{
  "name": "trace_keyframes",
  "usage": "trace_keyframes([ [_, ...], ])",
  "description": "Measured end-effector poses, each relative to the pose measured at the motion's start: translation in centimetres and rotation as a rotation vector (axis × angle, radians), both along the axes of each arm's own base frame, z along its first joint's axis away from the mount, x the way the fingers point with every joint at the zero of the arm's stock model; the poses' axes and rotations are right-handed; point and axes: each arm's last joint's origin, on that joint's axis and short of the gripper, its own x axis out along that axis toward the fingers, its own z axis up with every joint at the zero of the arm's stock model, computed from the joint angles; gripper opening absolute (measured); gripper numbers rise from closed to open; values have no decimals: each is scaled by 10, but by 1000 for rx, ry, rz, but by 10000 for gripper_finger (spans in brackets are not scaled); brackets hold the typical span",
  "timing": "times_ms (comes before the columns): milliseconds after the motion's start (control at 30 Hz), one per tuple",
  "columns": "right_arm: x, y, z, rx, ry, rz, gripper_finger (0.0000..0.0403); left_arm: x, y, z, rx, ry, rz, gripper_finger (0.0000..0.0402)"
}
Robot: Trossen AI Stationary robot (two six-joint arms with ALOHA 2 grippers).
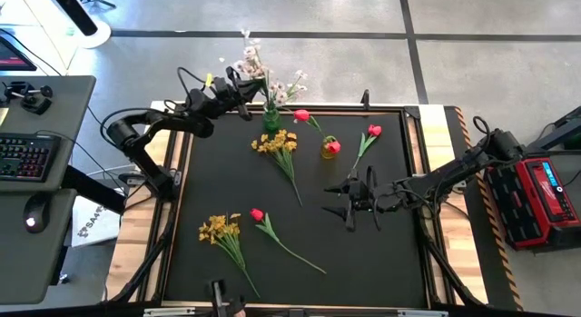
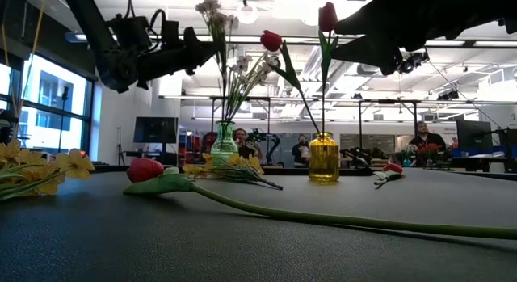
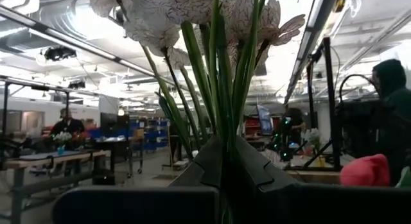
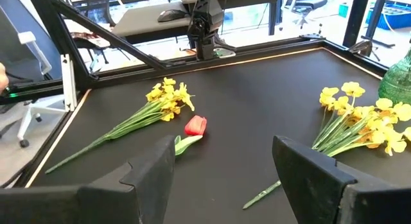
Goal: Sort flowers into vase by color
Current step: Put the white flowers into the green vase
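left claw (image 1: pixel 243 88): clamped on the stems of the white sprigs (image 1: pixel 257 64), holding them up over the green vase (image 1: pixel 270 119) at the far edge of the tabletop (image 1: pixel 381 253); the stems seem to reach down into the vase mouth.
right claw (image 1: pixel 352 200): fingers apart, empty, hovering low over the mat, near the middle right.
yellow vase (image 1: pixel 328 149): already holds red tulips (image 1: pixel 302 114).
loose flowers: a yellow bunch (image 1: pixel 277 144) just beside the green vase, another yellow bunch (image 1: pixel 218 229) and a red tulip (image 1: pixel 257 214) near the front, one more tulip (image 1: pixel 373 131) right of the yellow vase.
step in hand: probably seating the white sprigs in the green vase.
doing it well: keep the stems upright and centred over the mouth, lower until they rest inside, then part the fingers slowly and lift straight up so the blossoms are not dragged out.
risk: the light vase could tip if the stems are pushed sideways.
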Motion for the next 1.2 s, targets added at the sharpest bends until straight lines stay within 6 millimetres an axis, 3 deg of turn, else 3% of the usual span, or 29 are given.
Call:
trace_keyframes([
  [500, 0, 0, 0, 8, -1, -2, 247, 4, 4, -12, -1, 154, 32, 0],
  [833, 0, 0, 0, 8, -1, -2, 247, -2, -5, 7, 80, -12, -55, 0],
  [1200, 0, 0, 0, 9, -1, -1, 247, -1, -1, 3, 168, 74, 86, 0],
])
